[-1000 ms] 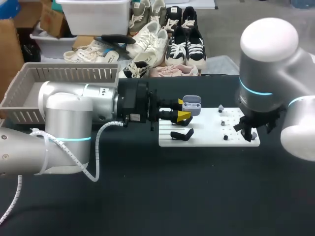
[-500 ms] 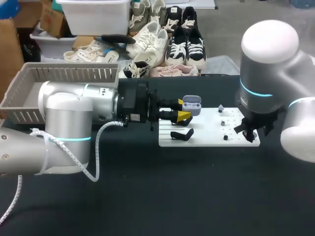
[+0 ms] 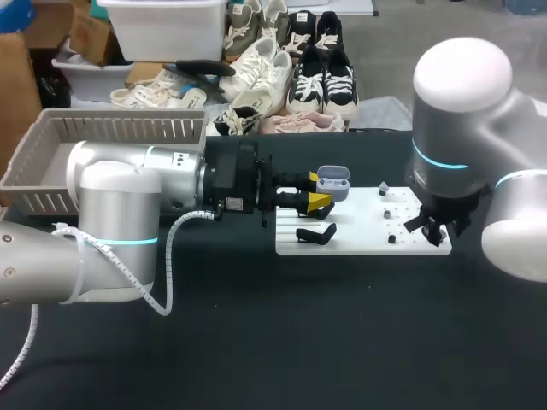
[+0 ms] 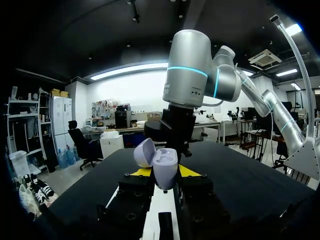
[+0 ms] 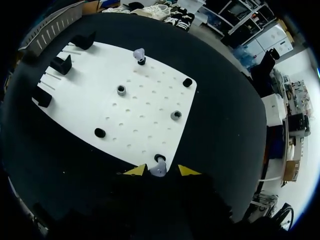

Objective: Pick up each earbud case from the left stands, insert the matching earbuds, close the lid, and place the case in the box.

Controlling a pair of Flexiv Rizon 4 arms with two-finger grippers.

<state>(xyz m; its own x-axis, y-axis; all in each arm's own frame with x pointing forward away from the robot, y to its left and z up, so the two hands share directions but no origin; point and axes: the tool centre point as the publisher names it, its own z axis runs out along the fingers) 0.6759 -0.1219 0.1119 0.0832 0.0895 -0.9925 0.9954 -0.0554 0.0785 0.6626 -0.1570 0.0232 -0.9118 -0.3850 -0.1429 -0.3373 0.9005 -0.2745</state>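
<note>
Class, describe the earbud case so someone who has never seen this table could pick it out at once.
On the dark table lies a white board; at its left end is the left gripper. Between its yellow tips sits the earbud case: pale lilac, lid open, unlike the black stands nearby.

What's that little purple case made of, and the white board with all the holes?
The earbud case looks like smooth hard plastic: pale lilac, softly shiny, with rounded moulded edges. The white board looks like a stiff matte sheet, probably plastic, though it might be painted metal or wood. It is flat, with neat rows of holes.
</note>
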